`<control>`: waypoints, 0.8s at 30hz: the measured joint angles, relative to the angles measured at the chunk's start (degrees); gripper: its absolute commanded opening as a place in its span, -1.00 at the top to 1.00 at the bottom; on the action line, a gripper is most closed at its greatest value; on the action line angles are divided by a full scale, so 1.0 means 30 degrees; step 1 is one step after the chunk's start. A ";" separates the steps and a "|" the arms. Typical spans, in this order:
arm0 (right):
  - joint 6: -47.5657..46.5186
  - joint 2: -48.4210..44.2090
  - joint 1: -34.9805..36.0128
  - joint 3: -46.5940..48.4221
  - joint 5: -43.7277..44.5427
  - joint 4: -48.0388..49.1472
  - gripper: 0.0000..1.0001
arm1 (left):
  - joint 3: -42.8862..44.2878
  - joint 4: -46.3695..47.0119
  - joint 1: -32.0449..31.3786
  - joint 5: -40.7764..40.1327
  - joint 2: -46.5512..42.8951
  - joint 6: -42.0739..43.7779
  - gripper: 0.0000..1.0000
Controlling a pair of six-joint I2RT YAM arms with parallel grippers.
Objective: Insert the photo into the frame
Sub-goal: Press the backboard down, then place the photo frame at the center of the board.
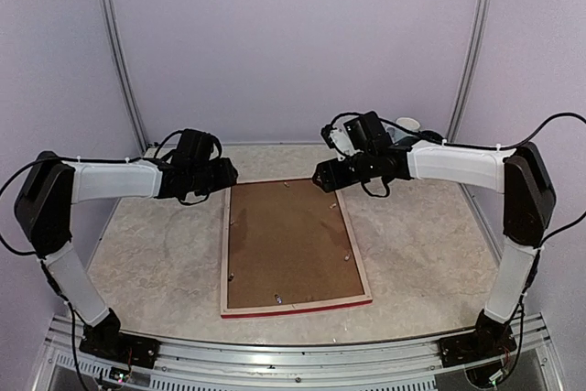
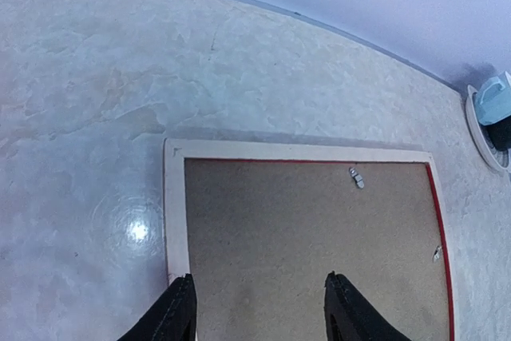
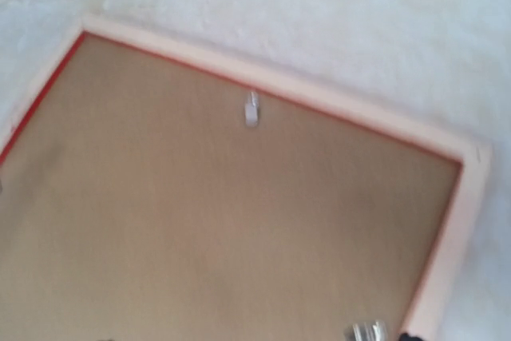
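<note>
The right wrist view is blurred and shows too little of the right pincer (image 1: pixel 322 176) to tell its jaws' spread, the frame (image 2: pixel 303 150) runs off both wrist views' lower edges, and the white cup (image 2: pixel 489 113) is cropped.

One frame (image 1: pixel 295 306), one brown backing board (image 1: pixel 288 240)

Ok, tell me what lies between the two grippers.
Top view: only the far rail of the frame spans the gap between the left gripper and right gripper.
</note>
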 measured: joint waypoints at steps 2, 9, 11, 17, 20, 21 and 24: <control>0.0029 -0.1027 0.0000 -0.1938 0.0182 0.0430 -0.53 | -0.1333 0.0015 -0.0182 -0.0342 -0.0743 0.0022 -0.12; 0.0430 -0.1836 0.0000 -0.7082 0.0379 0.1406 -0.54 | -0.5479 0.0073 -0.0729 -0.0248 -0.0947 -0.0022 -0.12; 0.0525 -0.1836 0.0000 -0.7970 0.0299 0.1749 -0.54 | -0.6120 0.0299 -0.0736 0.0022 -0.0947 -0.0109 -0.12; 0.1151 -0.1829 -0.0073 -0.9275 -0.0386 0.2951 -0.52 | -0.6630 0.1209 -0.0903 0.0495 -0.0940 -0.0168 -0.09; 0.1501 -0.1814 -0.0080 -0.9617 -0.0801 0.3599 -0.47 | -0.6637 0.1625 -0.1188 0.0736 -0.0874 -0.0168 -0.03; 0.1574 -0.1814 -0.0080 -0.9690 -0.0925 0.3723 -0.45 | -0.6637 0.1770 -0.1282 0.0845 -0.0794 -0.0175 -0.02; 0.1872 -0.1814 -0.0087 -0.9981 -0.1370 0.4218 -0.36 | -0.6856 0.2331 -0.1523 0.1231 -0.0474 -0.0248 0.04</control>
